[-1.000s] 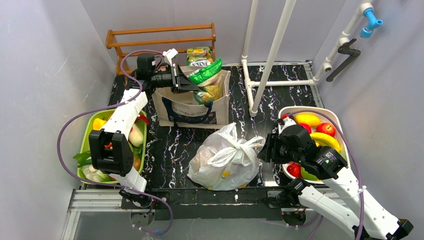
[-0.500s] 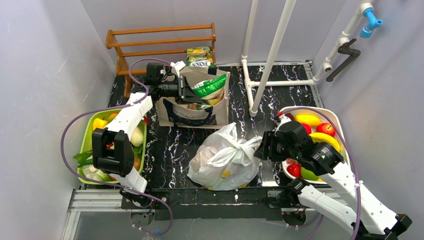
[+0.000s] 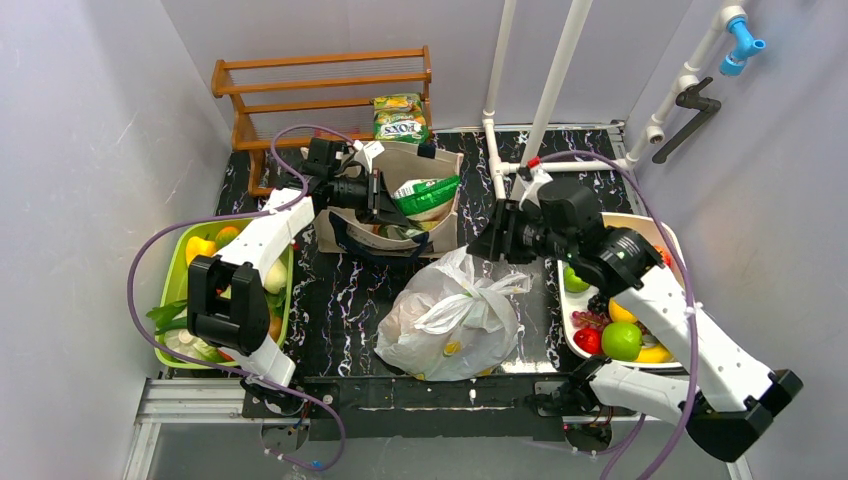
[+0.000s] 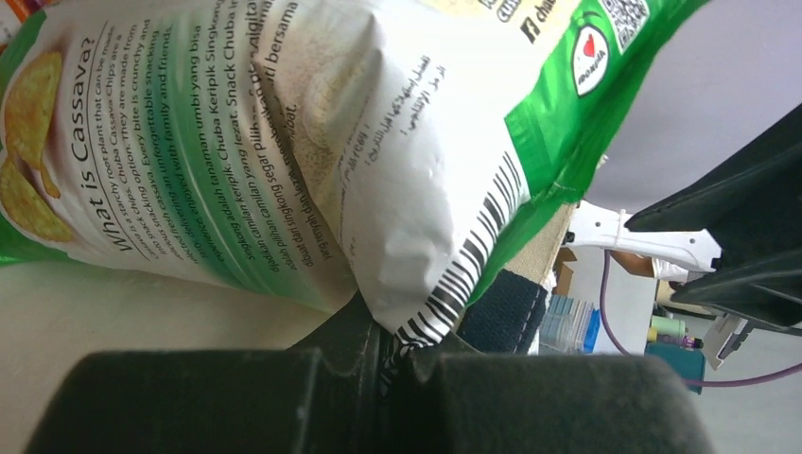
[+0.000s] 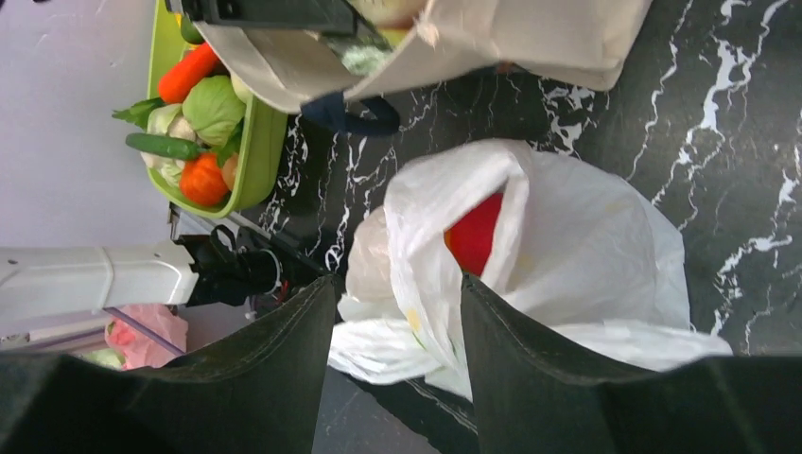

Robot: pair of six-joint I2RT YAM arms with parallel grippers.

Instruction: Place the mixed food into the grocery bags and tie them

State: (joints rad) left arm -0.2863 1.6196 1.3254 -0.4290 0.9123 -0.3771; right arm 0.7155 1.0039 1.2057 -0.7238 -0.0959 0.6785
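Observation:
My left gripper point(image 3: 385, 195) is shut on the corner of a green and white snack packet point(image 3: 425, 195), which sits in the mouth of the beige canvas tote point(image 3: 449, 215). In the left wrist view the jaws pinch the packet point(image 4: 284, 142) at its barcode edge, with my left gripper point(image 4: 402, 355) beside the tote's navy handle point(image 4: 501, 312). The white plastic bag point(image 3: 445, 320) lies mid-table, loosely bunched, with something red point(image 5: 476, 232) inside. My right gripper point(image 3: 482, 243) hovers open just beyond the bag's far edge. In the right wrist view nothing sits between the open fingers point(image 5: 284, 369).
A white tray point(image 3: 568, 345) at the right holds a green apple point(image 3: 621, 340), a tomato point(image 3: 588, 340) and other fruit. A green tray point(image 3: 170, 290) of vegetables sits at the left. Behind the tote stand another snack packet point(image 3: 399, 112) and a wooden rack point(image 3: 320, 75), with white pipes point(image 3: 545, 110) to its right.
The left gripper has lowered the green packet into the tote. The right arm has swung from the fruit tray toward the table's middle, above the white bag's far side.

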